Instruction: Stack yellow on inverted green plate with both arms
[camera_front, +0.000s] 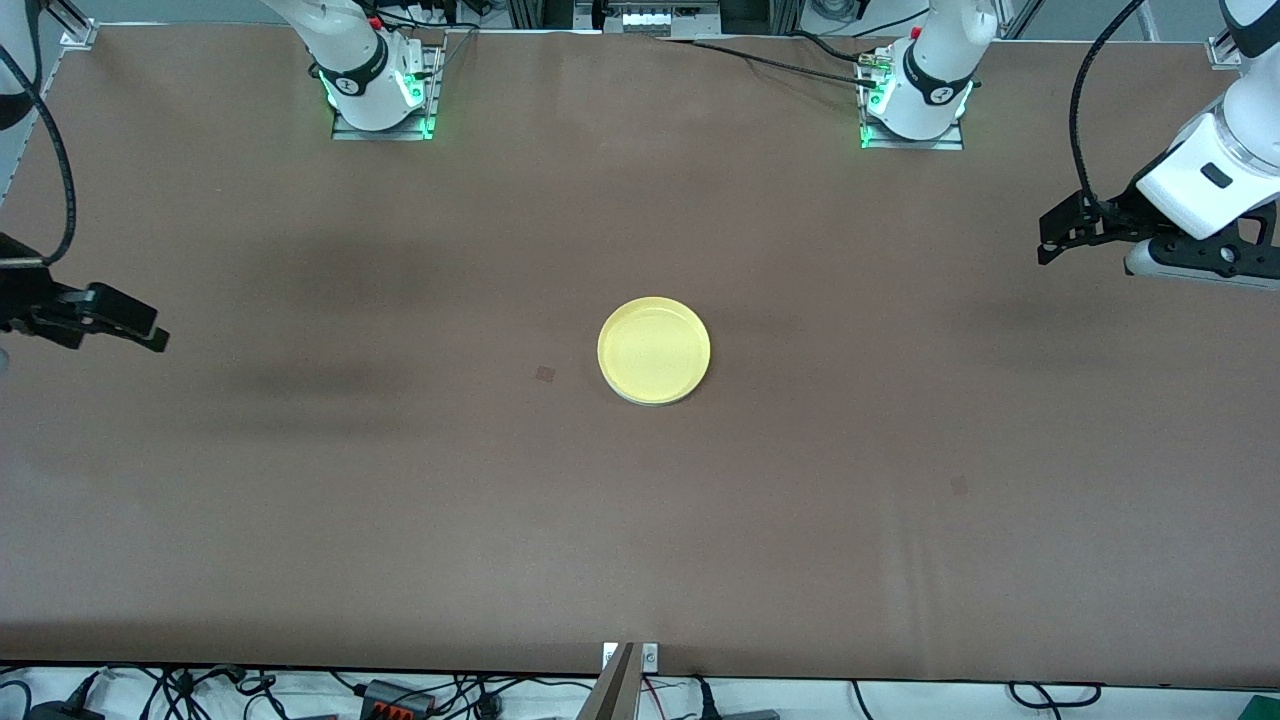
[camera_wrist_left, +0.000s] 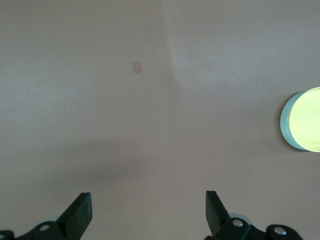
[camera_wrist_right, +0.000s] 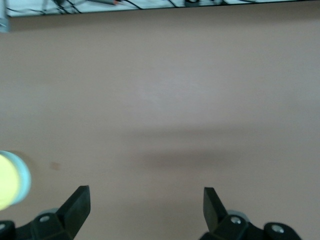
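The yellow plate (camera_front: 654, 350) sits rim up at the middle of the table, on top of the green plate (camera_front: 648, 402), of which only a thin edge shows. The left wrist view shows the yellow plate (camera_wrist_left: 306, 119) with the green rim (camera_wrist_left: 284, 122) beneath it. The right wrist view shows the yellow plate (camera_wrist_right: 7, 183) and the green rim (camera_wrist_right: 25, 178) at its edge. My left gripper (camera_front: 1048, 242) hangs open and empty over the left arm's end of the table. My right gripper (camera_front: 158, 338) hangs open and empty over the right arm's end. In both wrist views the left gripper (camera_wrist_left: 147, 200) and the right gripper (camera_wrist_right: 146, 195) are over bare table.
The brown table (camera_front: 400, 500) has a small dark patch (camera_front: 545, 374) beside the plates, toward the right arm's end. The arm bases (camera_front: 375, 85) stand along the table edge farthest from the front camera. Cables (camera_front: 400, 695) lie past the table edge nearest the front camera.
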